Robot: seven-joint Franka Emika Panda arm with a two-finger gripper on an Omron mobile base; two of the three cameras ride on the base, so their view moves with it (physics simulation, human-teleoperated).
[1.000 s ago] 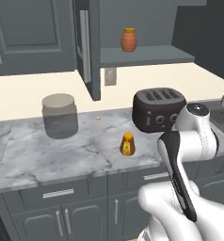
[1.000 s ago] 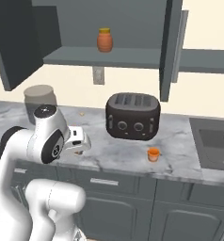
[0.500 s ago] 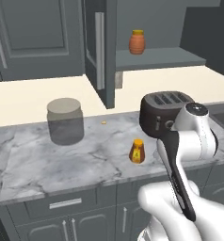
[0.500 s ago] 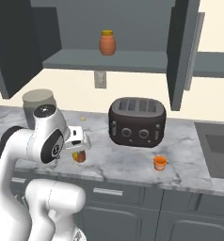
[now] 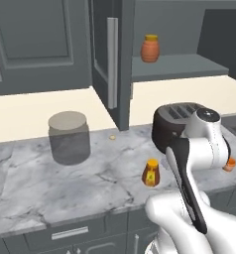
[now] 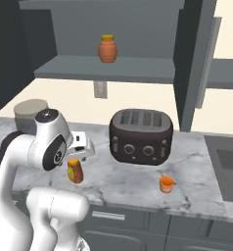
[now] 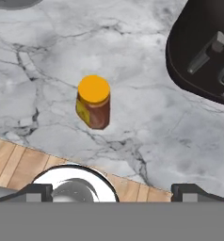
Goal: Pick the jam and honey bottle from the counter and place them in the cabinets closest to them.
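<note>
The honey bottle (image 5: pixel 150 172) (image 6: pixel 75 170) (image 7: pixel 94 102), reddish-brown with a yellow cap, stands upright on the marbled counter (image 5: pixel 90 181) (image 6: pixel 128 184) near its front edge. My gripper (image 7: pixel 116 192) hovers above it, open, with nothing between its fingers; the bottle lies ahead of the fingertips. The jam (image 5: pixel 230 164) (image 6: pixel 166 184), a tiny orange jar, sits on the counter in front of the toaster's right end. Above, the cabinets stand open, showing a grey shelf (image 5: pixel 182 67) (image 6: pixel 104 69).
A dark toaster (image 5: pixel 172 126) (image 6: pixel 142 136) (image 7: pixel 203 52) stands right of the bottle. A big translucent grey jar (image 5: pixel 69 137) (image 6: pixel 29 112) is to the left. An orange pot (image 5: pixel 150 48) (image 6: pixel 107 48) sits on the shelf. An open cabinet door (image 5: pixel 110 64) juts out.
The whole picture has shifted slightly right, so the base has moved. The things on the counter keep their places, and the gripper stays open.
</note>
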